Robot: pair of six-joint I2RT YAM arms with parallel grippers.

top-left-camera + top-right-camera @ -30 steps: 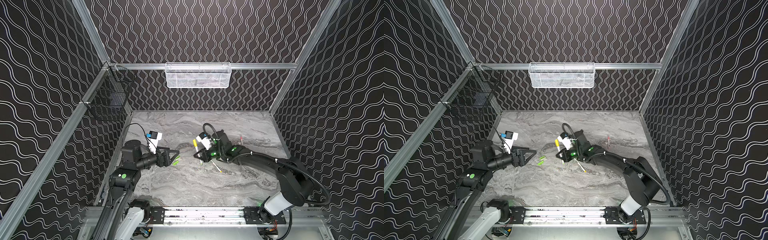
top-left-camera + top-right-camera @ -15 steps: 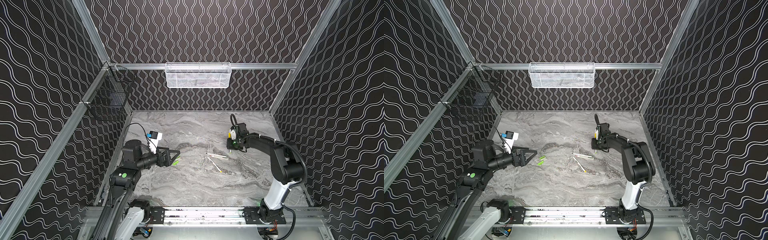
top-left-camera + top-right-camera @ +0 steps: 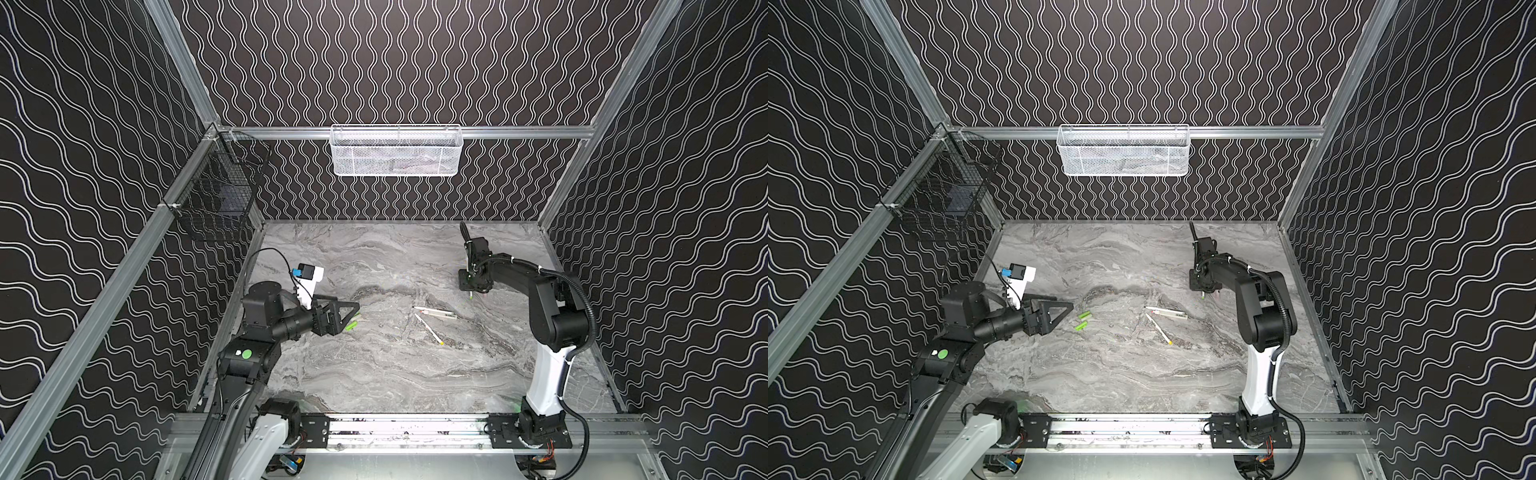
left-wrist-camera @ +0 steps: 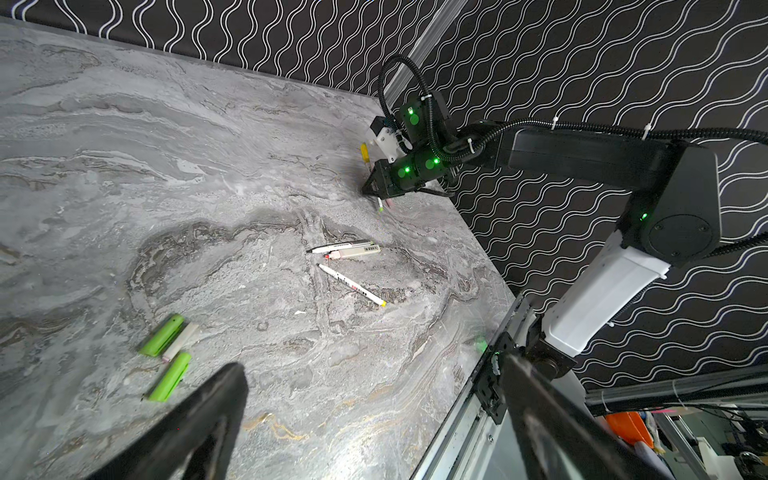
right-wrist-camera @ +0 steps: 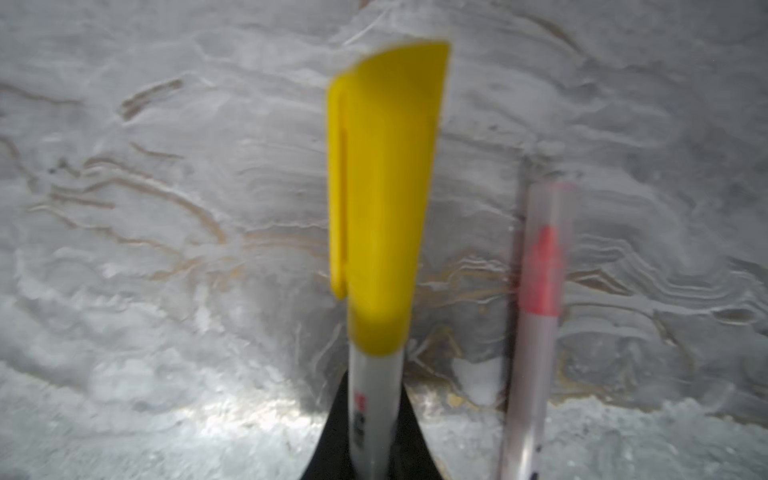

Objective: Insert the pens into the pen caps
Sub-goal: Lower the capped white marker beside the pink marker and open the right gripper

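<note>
My right gripper (image 3: 471, 287) (image 5: 374, 399) is low over the back right of the table, shut on a white pen wearing a yellow pen cap (image 5: 382, 187) (image 4: 364, 153). Beside it on the table lies a pen under a pale pink cap (image 5: 540, 266). Three uncapped white pens lie mid-table: two side by side (image 3: 435, 312) (image 4: 345, 248) and one with a yellow end (image 3: 1158, 327) (image 4: 351, 284). My left gripper (image 3: 347, 316) (image 4: 372, 365) is open and holds nothing. Just beyond its fingertips lie two lime green caps (image 4: 163, 334) (image 4: 170, 376) (image 3: 1083, 321) and a pale cap (image 4: 180, 340).
A white mesh basket (image 3: 397, 151) hangs on the back wall and a black wire basket (image 3: 218, 203) on the left wall. A metal rail (image 3: 399, 428) runs along the marble table's front edge. Patterned walls close in three sides.
My right arm has swung from the table's middle to the back right, carrying the yellow-capped pen. My left gripper has opened slightly wider and stayed in place.
</note>
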